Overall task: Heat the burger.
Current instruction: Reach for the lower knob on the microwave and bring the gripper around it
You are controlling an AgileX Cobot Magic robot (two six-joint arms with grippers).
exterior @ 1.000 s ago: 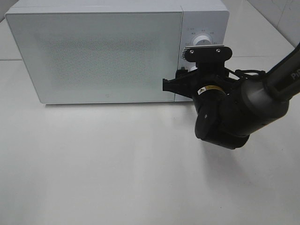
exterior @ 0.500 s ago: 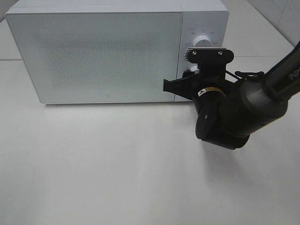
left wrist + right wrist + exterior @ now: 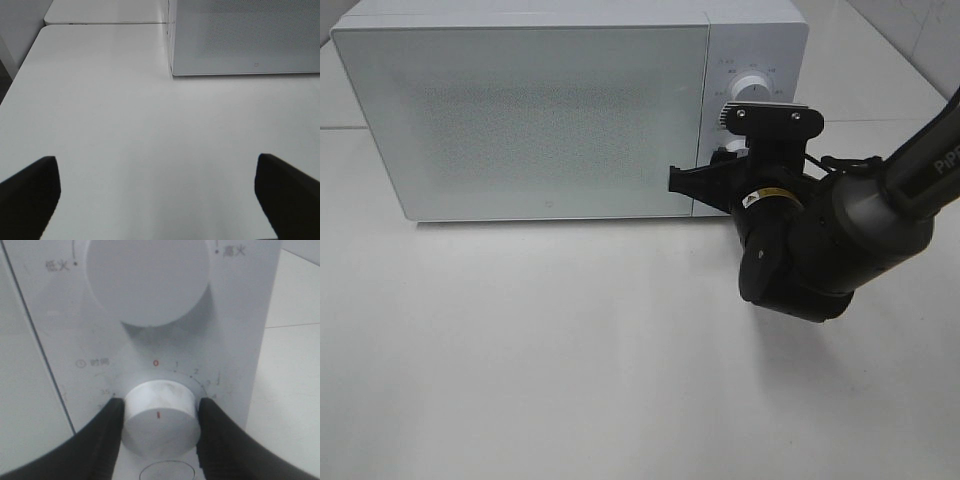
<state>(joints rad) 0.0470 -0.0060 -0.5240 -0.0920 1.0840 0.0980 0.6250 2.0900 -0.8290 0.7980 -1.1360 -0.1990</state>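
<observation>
Both sides of the smooth, hard timer knob (image 3: 159, 416) sit pinched in the right gripper (image 3: 160, 422); it may slip. The left gripper (image 3: 157, 165) gapes wide. The burger is unseen, presumably behind the microwave door (image 3: 520, 120).

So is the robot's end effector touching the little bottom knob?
Touching. In the right wrist view, both fingers of the right end effector sit flush against the lower knob, no gap.

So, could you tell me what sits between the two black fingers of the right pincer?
The round white timer knob of the white microwave; the right pincer's fingers sit against its sides, as the right wrist view shows.
</observation>
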